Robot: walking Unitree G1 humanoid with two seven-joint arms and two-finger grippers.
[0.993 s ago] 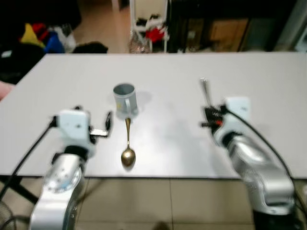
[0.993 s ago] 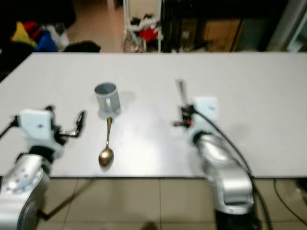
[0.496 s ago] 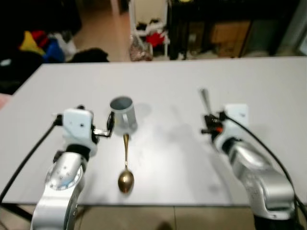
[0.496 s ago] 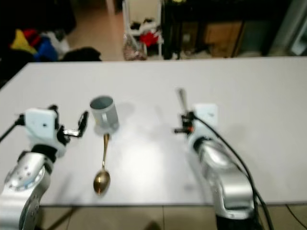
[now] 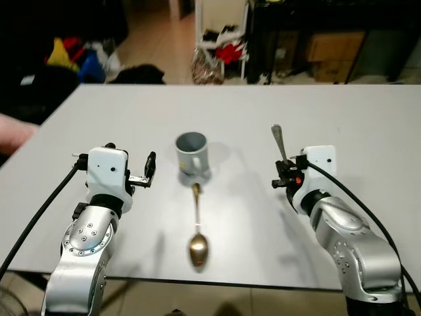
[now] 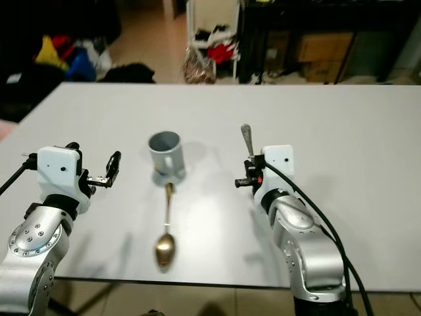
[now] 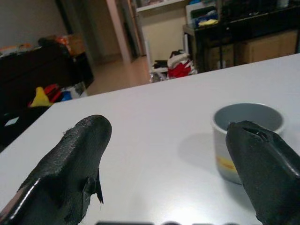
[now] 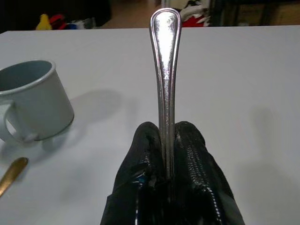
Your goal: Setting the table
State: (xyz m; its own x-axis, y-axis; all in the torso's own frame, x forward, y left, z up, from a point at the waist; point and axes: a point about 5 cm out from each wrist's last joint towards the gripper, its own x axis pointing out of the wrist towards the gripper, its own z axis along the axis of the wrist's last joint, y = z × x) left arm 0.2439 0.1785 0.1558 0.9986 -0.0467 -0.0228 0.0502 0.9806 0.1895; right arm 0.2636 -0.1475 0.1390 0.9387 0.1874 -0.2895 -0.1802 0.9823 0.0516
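Observation:
A grey-blue mug [image 5: 193, 155] stands upright near the middle of the white table [image 5: 368, 118]. A gold spoon [image 5: 197, 227] lies just in front of it, bowl toward me. My left gripper [image 5: 146, 172] hovers open to the left of the mug, apart from it; in the left wrist view the mug [image 7: 246, 136] sits beyond one of the spread fingers [image 7: 70, 173]. To the right of the mug, my right gripper [image 5: 283, 179] is shut on a silver utensil [image 8: 165, 70], whose handle points away from me. Its working end is hidden between the fingers.
At the far left edge there is a person's hand [image 5: 13, 131]. Beyond the table's far edge are a white rack with red items [image 5: 227, 49], coloured clutter [image 5: 72, 56] and dark furniture. Bare tabletop stretches right of my right arm.
The whole view has shifted as the camera moved: the mug and spoon now sit lower and further right in the picture. Both grippers keep their poses, the right still holding the utensil.

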